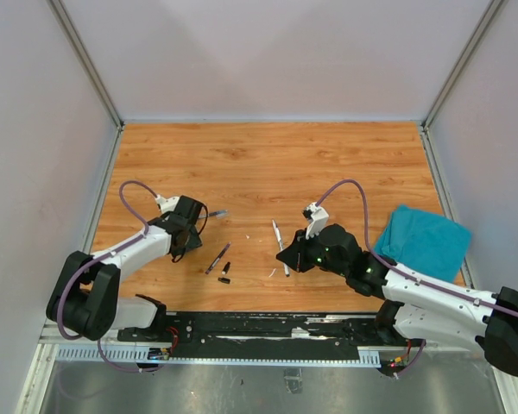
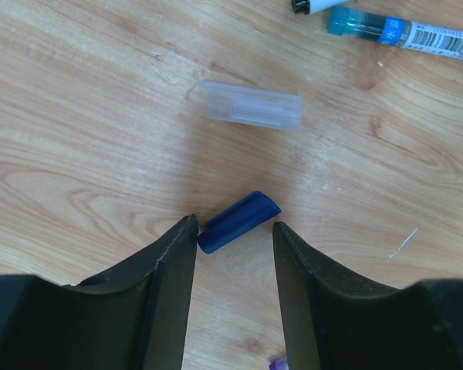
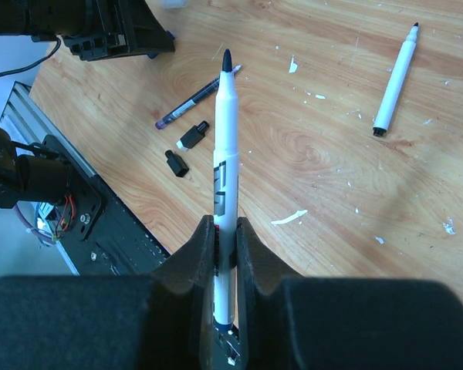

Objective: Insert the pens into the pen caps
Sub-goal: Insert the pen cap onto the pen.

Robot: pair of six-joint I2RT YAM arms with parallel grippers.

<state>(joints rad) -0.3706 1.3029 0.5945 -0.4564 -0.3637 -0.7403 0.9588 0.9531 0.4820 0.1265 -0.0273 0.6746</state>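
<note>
My left gripper (image 1: pixel 188 228) (image 2: pixel 233 223) stands open low over the table, its tips on either side of a dark blue pen cap (image 2: pixel 239 222) that lies flat on the wood. Just beyond it lies a clear pen cap (image 2: pixel 251 108), and further off a pen (image 2: pixel 405 32) with a teal end. My right gripper (image 1: pixel 287 255) (image 3: pixel 224 225) is shut on a white pen (image 3: pixel 225 146), black tip pointing forward above the table. On the table lie another white pen (image 1: pixel 279 238) (image 3: pixel 393 77), a dark pen (image 1: pixel 217 257) (image 3: pixel 191 102) and two small black caps (image 1: pixel 225 273) (image 3: pixel 177 163).
A teal cloth (image 1: pixel 423 240) lies at the right side of the table. A thin white scrap (image 3: pixel 290 218) lies near my right gripper. The black rail (image 1: pixel 242 326) runs along the near edge, and grey walls close in the left, far and right sides.
</note>
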